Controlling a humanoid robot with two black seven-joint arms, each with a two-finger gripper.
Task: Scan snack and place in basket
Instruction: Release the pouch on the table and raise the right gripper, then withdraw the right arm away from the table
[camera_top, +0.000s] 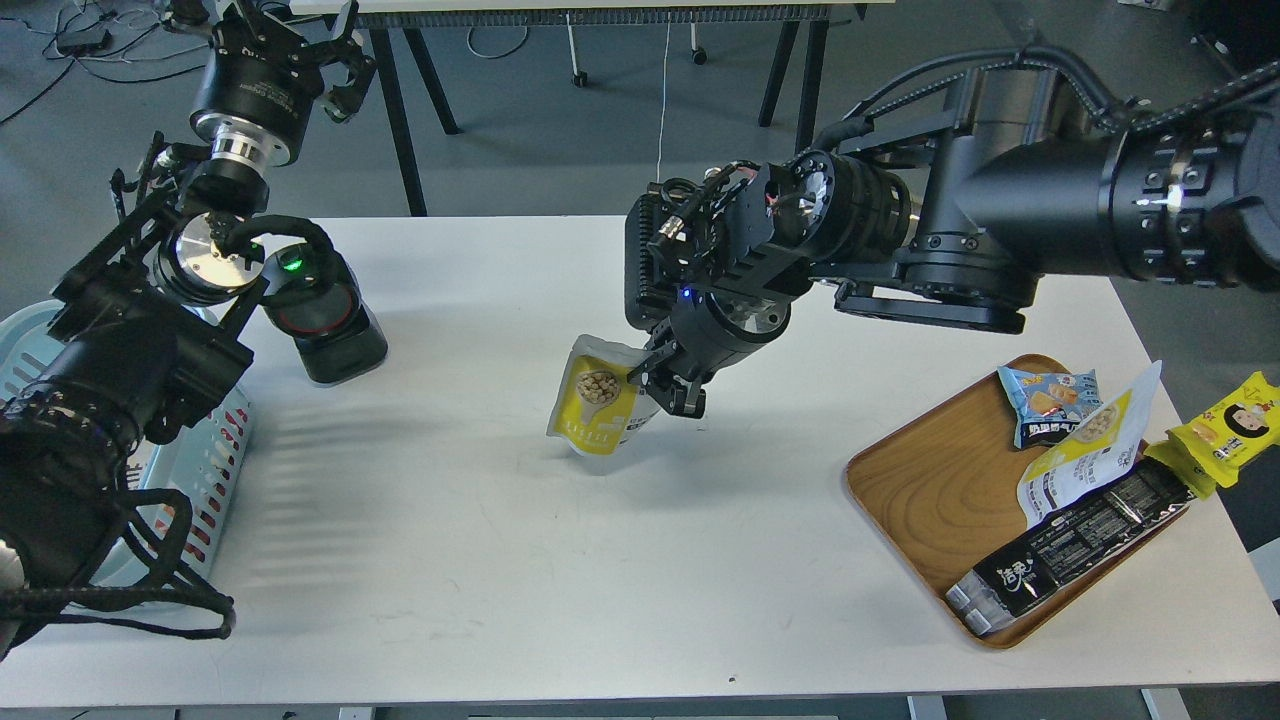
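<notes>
The snack (597, 403), a small yellow pouch with a round picture of beige balls and a silver top, hangs just above the middle of the white table (620, 590). My right gripper (662, 388) is shut on the pouch's right edge. The light blue basket (205, 465) stands at the table's left edge, mostly hidden behind my left arm. My left gripper (285, 35) is raised far back at the upper left, empty, its fingers spread. A black scanner (322, 312) with a green light stands at the back left, its round window dark.
A brown wooden tray (940, 490) at the right holds a small blue packet (1050, 400), a larger yellow-and-white pouch (1085, 450) and a black packet (1070, 550). A yellow packet (1235, 425) lies at the table's right edge. Table legs stand behind.
</notes>
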